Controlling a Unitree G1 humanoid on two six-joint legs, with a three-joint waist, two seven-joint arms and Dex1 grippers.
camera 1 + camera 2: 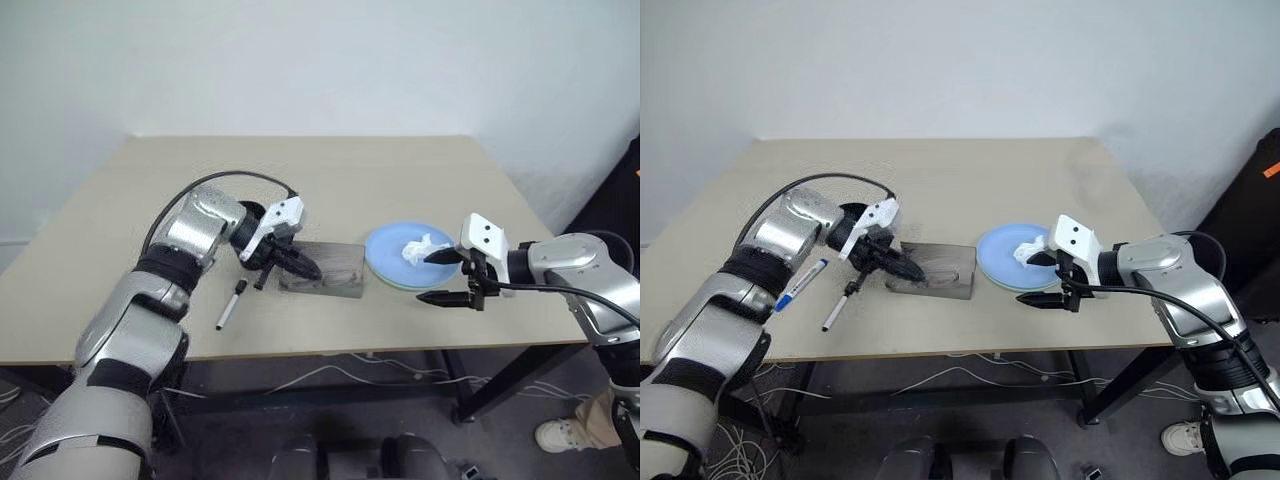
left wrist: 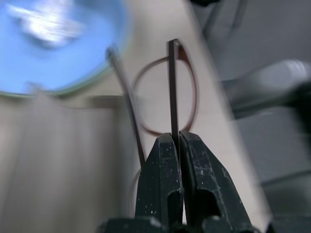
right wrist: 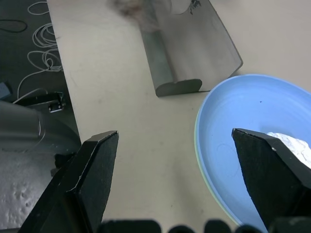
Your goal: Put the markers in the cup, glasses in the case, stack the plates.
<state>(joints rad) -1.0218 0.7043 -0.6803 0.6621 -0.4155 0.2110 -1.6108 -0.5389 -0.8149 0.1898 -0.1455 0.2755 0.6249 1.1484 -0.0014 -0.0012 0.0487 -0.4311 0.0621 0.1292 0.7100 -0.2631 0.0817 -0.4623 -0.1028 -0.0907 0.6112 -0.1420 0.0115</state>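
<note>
On the left of the bench the blue-capped marker and the black-capped marker are seen lying loose, side by side and apart; the cup cannot be made out. Just right of them the left gripper is held over the near end of the grey case, its fingers clenched on the thin frame of the glasses, which hang past the fingertips. For this step to be done well, the glasses are best kept level, lined up with the long axis of the case and lowered fully inside before the grip is eased; a pinch this thin could let the frame swing or catch on the rim. Further right the blue plate is already stacked on the green one, a crumpled tissue resting on it. At the far right the right gripper is held at the plates' near edge, fingers spread wide and empty
</note>
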